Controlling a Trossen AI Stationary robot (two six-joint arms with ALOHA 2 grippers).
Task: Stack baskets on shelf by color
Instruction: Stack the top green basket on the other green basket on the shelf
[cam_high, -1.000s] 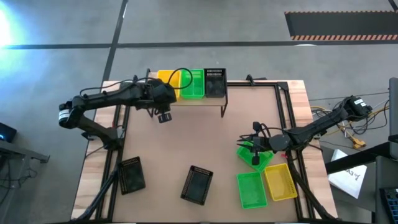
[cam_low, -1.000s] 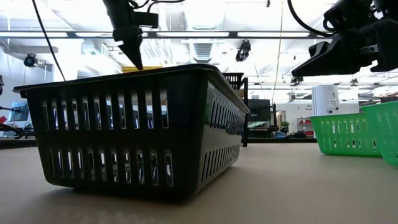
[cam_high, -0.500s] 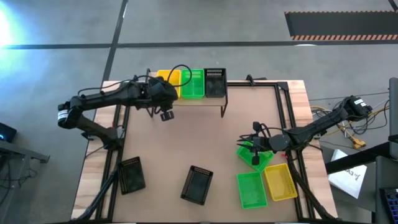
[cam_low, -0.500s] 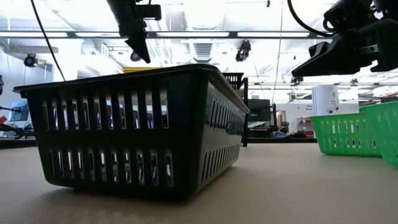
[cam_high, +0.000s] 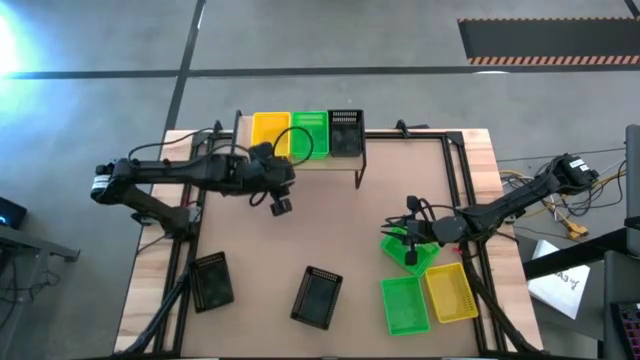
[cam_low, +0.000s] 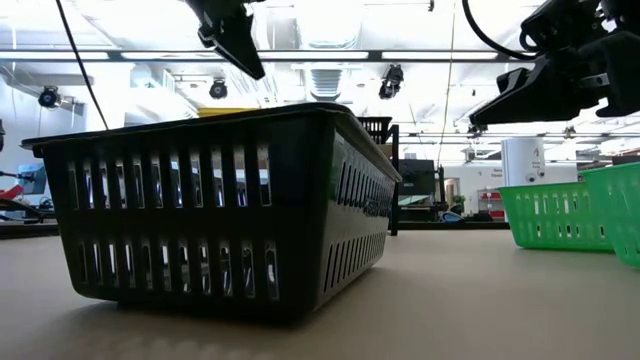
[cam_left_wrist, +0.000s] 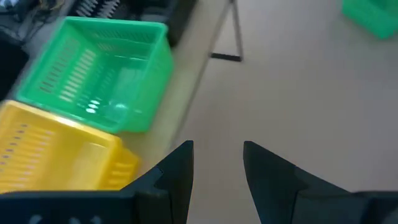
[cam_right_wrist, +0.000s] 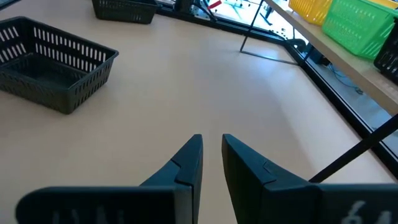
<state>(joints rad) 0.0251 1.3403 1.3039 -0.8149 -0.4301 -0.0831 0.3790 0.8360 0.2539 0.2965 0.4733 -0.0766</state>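
Observation:
On the shelf (cam_high: 345, 163) at the table's far edge, a yellow basket (cam_high: 270, 133), a green one (cam_high: 310, 134) and a black one (cam_high: 345, 131) stand side by side on their bottoms. My left gripper (cam_high: 281, 205) hangs open in front of the shelf, above bare table; its wrist view shows the green basket (cam_left_wrist: 102, 87) and the yellow basket (cam_left_wrist: 56, 152). My right gripper (cam_high: 411, 252) hovers over a tilted green basket (cam_high: 396, 243) near the right edge, open by a narrow gap (cam_right_wrist: 211, 163). In the low view it (cam_low: 500, 105) is well above the green basket (cam_low: 560, 215).
Two black baskets (cam_high: 212, 281) (cam_high: 317, 296) lie near the table's near edge, the second filling the low view (cam_low: 220, 210). A green basket (cam_high: 404, 304) and a yellow one (cam_high: 450, 292) sit at the near right. Bare tabletop lies mid-table (cam_high: 330, 220). A thin shelf leg (cam_left_wrist: 236, 31) stands ahead.
My left gripper has drawn back from the shelf's front, toward the table's near edge and to the right, uncovering the yellow basket in the high view. The right arm and all baskets have kept still.

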